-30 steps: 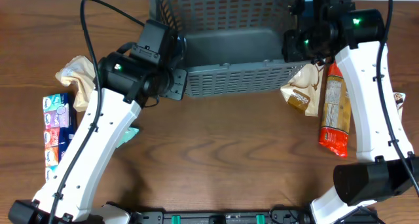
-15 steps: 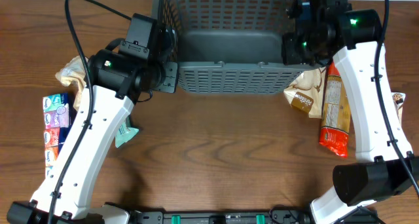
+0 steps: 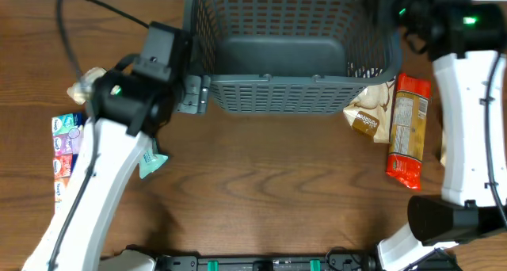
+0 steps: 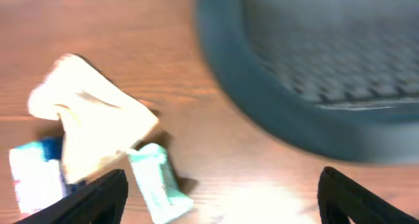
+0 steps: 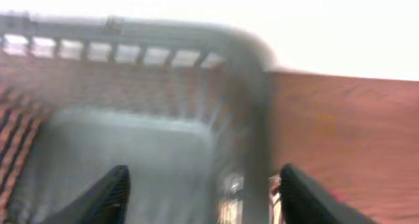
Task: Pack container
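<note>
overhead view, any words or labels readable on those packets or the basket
No text can be read.
red packet: print too small.
brown packet: lettering blurred.
blue pack: print too small.
container: no label seen.
Wrist views: too blurred.

We see the container (image 3: 269,97), a large dark grey basket with lattice-slotted sides and solid bottom, upright at the far edge of the surface (image 3: 261,192)

Left arm (image 3: 99,176) and right arm (image 3: 467,120): white shells, black joint housings, 1 green light each, thin black cables.
</note>
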Robot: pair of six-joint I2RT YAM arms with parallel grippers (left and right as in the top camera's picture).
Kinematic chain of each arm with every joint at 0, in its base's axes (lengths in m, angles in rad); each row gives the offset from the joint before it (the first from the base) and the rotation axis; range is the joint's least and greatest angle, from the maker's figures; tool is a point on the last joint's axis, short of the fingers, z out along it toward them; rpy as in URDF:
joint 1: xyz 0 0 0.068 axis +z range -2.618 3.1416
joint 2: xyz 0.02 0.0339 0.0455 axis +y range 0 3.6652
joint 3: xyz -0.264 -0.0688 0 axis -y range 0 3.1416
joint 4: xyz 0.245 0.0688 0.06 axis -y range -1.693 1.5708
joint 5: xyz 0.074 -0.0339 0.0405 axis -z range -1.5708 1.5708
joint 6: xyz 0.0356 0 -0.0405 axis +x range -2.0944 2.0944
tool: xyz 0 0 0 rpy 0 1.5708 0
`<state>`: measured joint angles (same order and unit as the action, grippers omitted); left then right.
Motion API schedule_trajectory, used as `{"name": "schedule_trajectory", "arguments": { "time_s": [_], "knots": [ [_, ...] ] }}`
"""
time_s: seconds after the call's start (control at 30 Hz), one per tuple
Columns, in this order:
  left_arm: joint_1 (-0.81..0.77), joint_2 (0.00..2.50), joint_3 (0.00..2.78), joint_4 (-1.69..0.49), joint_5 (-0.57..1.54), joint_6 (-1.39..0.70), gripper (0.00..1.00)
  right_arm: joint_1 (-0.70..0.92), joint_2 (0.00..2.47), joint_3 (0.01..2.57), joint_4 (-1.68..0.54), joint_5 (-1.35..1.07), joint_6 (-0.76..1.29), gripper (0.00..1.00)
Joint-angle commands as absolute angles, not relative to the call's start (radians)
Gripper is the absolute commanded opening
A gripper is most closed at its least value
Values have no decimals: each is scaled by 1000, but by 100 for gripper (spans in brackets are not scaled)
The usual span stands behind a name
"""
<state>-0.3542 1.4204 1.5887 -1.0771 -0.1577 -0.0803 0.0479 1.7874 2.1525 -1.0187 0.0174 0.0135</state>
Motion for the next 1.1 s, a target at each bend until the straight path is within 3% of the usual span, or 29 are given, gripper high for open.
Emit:
{"name": "schedule_trajectory", "arguments": {
  "time_s": [0.0,0.17,0.33,0.53,1.07],
  "knots": [
    [-349,1316,1605,-1071,-275,-84,86,-6,1785,2239,-1008,142,27,69],
    [-347,1228,1602,-1076,-275,-93,89,-121,1787,2261,-1011,183,115,66],
    [-347,1184,1571,-1100,-275,-127,89,-203,1836,2241,-1052,133,133,23],
    [-347,1180,1553,-1113,-275,-148,89,-214,1941,2240,-1057,130,107,5],
    [-347,1187,1553,-1113,-275,-148,89,-142,2107,2240,-1046,-130,-6,1]
  ]
}}
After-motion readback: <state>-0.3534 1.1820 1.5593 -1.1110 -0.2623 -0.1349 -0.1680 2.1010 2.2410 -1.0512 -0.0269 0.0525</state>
